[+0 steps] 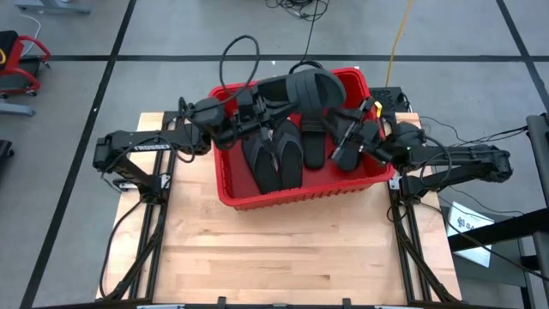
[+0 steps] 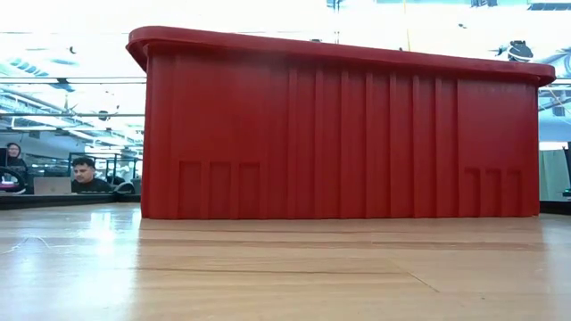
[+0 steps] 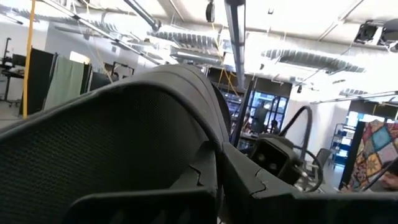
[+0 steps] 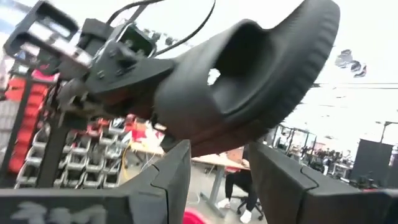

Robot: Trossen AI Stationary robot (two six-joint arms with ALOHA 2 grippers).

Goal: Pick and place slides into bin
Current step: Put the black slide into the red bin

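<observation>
The red bin [image 1: 257,199] stands on the far half of the wooden table; the low view shows only its near wall [image 2: 339,134]. Several black slides [image 1: 276,156] lie inside it. My left gripper [image 1: 255,108] is above the bin's far left part, shut on one more black slide [image 1: 302,89], which fills the left wrist view [image 3: 124,143]. My right gripper [image 1: 347,148] hovers open over the bin's right side. Nothing is between its fingers [image 4: 219,180], which point at the held slide [image 4: 249,81]. My left gripper pinches the black slide by its left end [image 4: 163,79] between its two fingers. The fingers come about level from the table's left and lie along the slide. The slide is lifted clear and sticks out toward the table's right, above the bin's far part.
The table's near half [image 1: 283,257] is bare wood. Cables [image 1: 244,51] loop above the arms at the bin's far side. The bin's tall walls rise around the slides inside. Beyond the table, people sit at desks [image 2: 82,174].
</observation>
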